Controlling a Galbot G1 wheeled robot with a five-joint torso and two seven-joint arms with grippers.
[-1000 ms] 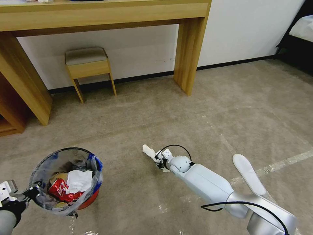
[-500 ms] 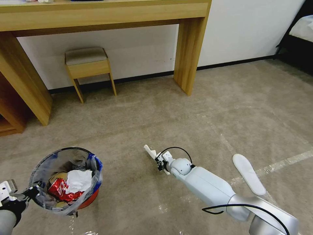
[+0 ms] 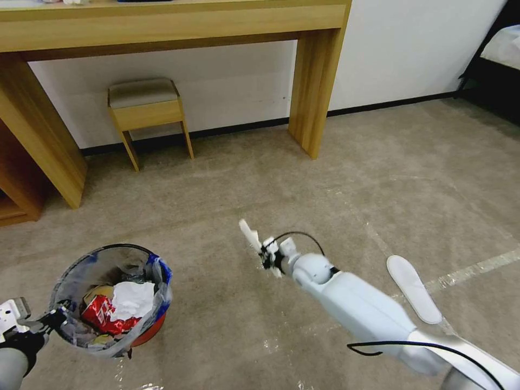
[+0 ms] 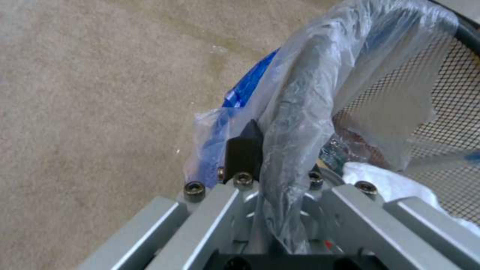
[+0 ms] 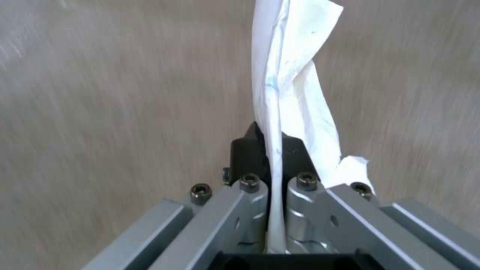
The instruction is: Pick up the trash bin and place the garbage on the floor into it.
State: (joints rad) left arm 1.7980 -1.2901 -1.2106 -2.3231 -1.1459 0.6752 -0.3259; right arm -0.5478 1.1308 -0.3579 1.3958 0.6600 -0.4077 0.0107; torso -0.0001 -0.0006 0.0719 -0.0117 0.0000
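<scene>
We find the trash bin point(image 3: 111, 295) low on the robot's left, red base half hidden under its crinkled clear bag; inside we make out a white tissue and a crushed red wrapper, the rest buried. The left gripper point(image 4: 280, 150) is clamped on the bagged rim, one black finger point(image 4: 243, 152) showing, the other covered by plastic; in the head view its arm is cut off by the frame edge. The right gripper point(image 5: 272, 150) is pinched tight on a twisted white tissue point(image 5: 290, 82), held above the floor point(image 3: 227, 179) just right of the bin, apart from it. A flat white slipper point(image 3: 413, 288) lies on the carpet beside the right forearm. Open carpet runs forward to the wooden desk point(image 3: 317, 81) and stool point(image 3: 143, 105).
</scene>
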